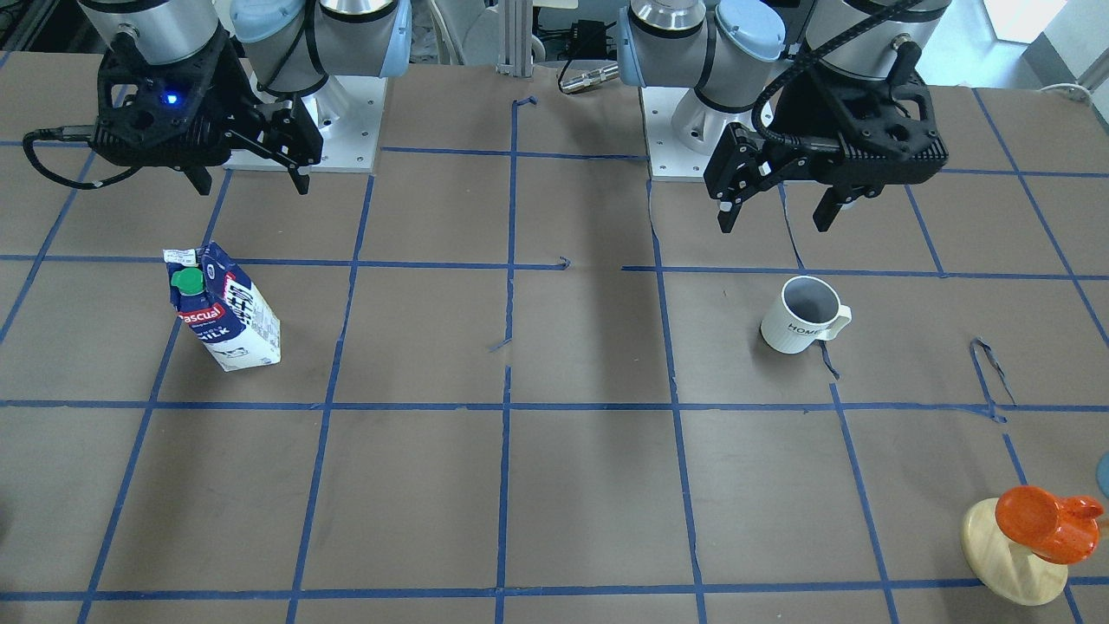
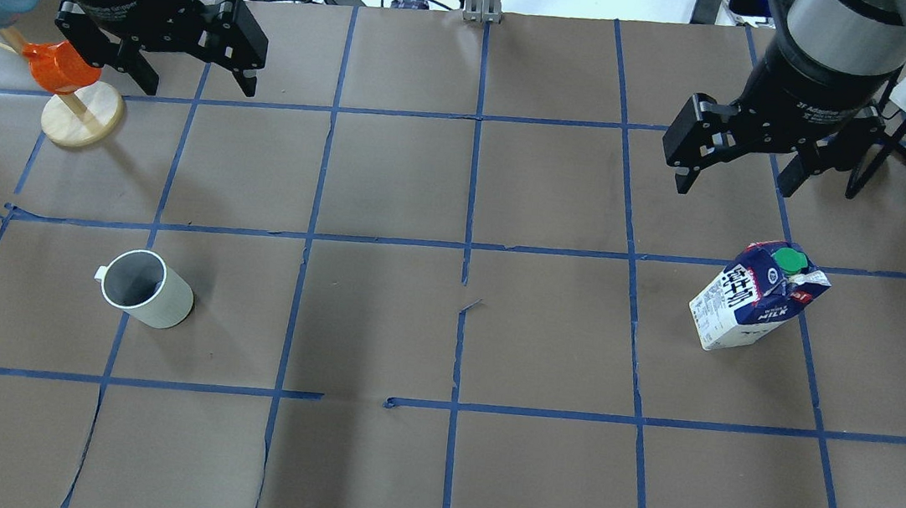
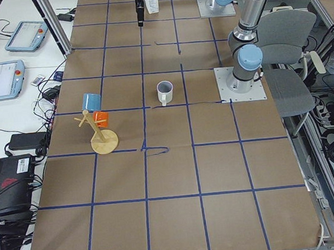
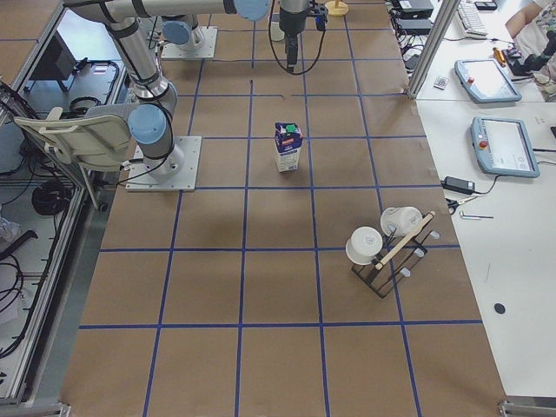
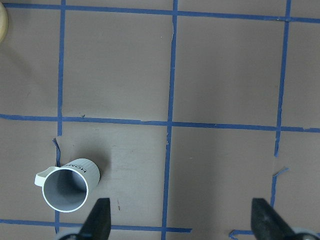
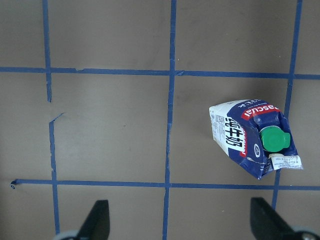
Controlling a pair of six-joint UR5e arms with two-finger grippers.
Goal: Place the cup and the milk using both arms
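A wide table (image 2: pixel 530 481) fills the scene, covered in brown paper and marked into squares with blue tape (image 2: pixel 471 205); the paper is torn and the tape lifted in a few spots. White benches run along the far side, carrying cables and grey touch-screen handsets (image 3: pixel 4 79). A grey chair (image 3: pixel 286 35) stands behind the robot.

The left arm (image 3: pixel 246 21) and the right arm (image 4: pixel 139 52) rise from plates bolted to the table. The left gripper (image 2: pixel 199 88) hangs above the surface with its fingers spread wide and nothing between them. The right gripper (image 2: pixel 733 188) hangs the same way, also spread and empty.

A black rack (image 4: pixel 382 261) with white cups sits at the table's right end. A wooden stand (image 3: pixel 103 140) at the left end holds an orange cup (image 3: pixel 100 119) and a blue cup (image 3: pixel 91 101).

The milk (image 2: pixel 756 298) stands upright on the robot's right half, just beside a tape line and well apart from the right gripper. The cup (image 2: pixel 146 289) stands upright on the left half, mouth up, with its handle turned towards the table's left end, apart from the left gripper.

The carton shows "Pascual" on a red patch and "MILK" below it, under a green cap (image 1: pixel 187 280). The cup reads "HOME". White lettering on the right gripper's body begins "2F Adaptive".
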